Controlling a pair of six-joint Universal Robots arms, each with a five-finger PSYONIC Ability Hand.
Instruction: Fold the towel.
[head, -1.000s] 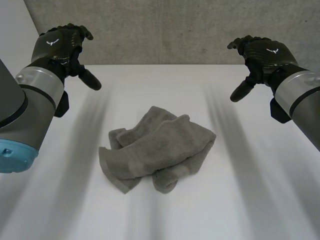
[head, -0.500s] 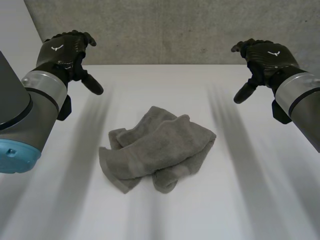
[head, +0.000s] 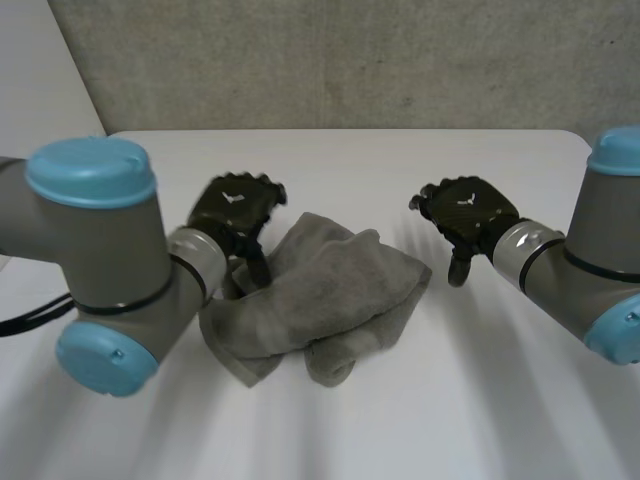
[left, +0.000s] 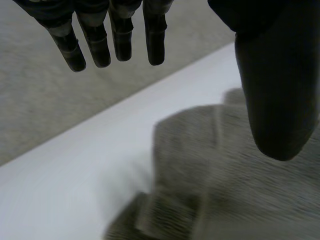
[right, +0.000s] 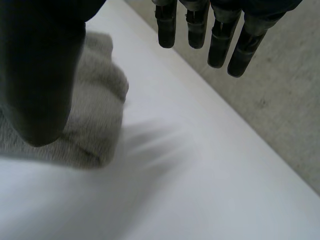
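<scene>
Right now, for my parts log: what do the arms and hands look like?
The left arm and right arm are grey tubes with light-blue caps and silvery wrist bands. The left hand and right hand are black, each with a white mark.

No words or numbers can be read; a small white emblem (head: 232, 197) marks the left hand (head: 243, 212) and right hand (head: 472, 213).

Towel (head: 320, 295) at centre frame, lying on the table (head: 480, 400). Left hand (head: 235, 210) centre left, over the towel's left edge; contact unclear. Right hand (head: 465, 212) centre right, just beside the towel's right end and apart from it. Left arm (head: 100, 270) at lower left, right arm (head: 590, 290) along the right edge. Wall (head: 350, 60) across the top, behind the table's far edge.
</scene>
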